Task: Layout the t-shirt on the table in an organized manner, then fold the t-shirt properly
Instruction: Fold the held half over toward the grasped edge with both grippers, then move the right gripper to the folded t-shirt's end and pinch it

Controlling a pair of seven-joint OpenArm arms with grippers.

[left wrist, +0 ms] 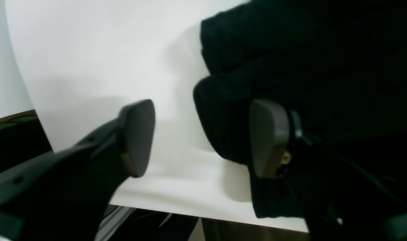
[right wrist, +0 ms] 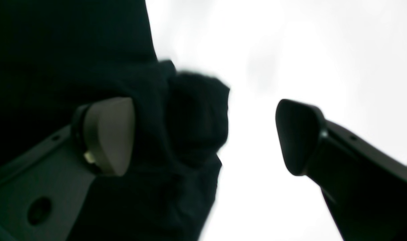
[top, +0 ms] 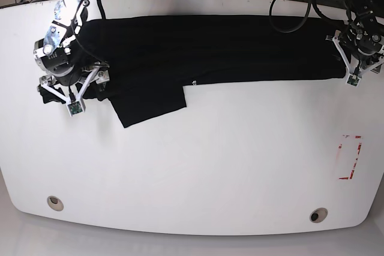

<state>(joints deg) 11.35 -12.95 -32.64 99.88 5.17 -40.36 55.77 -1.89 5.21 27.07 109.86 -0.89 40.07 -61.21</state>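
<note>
White tabletop point(top: 198, 166) carries the black t-shirt point(top: 210, 49), folded along the far edge; left fingers point(left wrist: 136, 137) and right fingers point(right wrist: 109, 134) gape open, gripping nothing.

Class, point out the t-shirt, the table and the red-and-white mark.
t-shirt point(top: 210, 46), base view, middle of the black cloth.
table point(top: 198, 166), base view, bare white top.
red-and-white mark point(top: 351, 157), base view, its centre.

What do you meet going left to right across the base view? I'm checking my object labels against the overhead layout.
Right gripper → loose flap of the t-shirt → tiny white lettering → left gripper → red-and-white mark, all on the white table.
</note>
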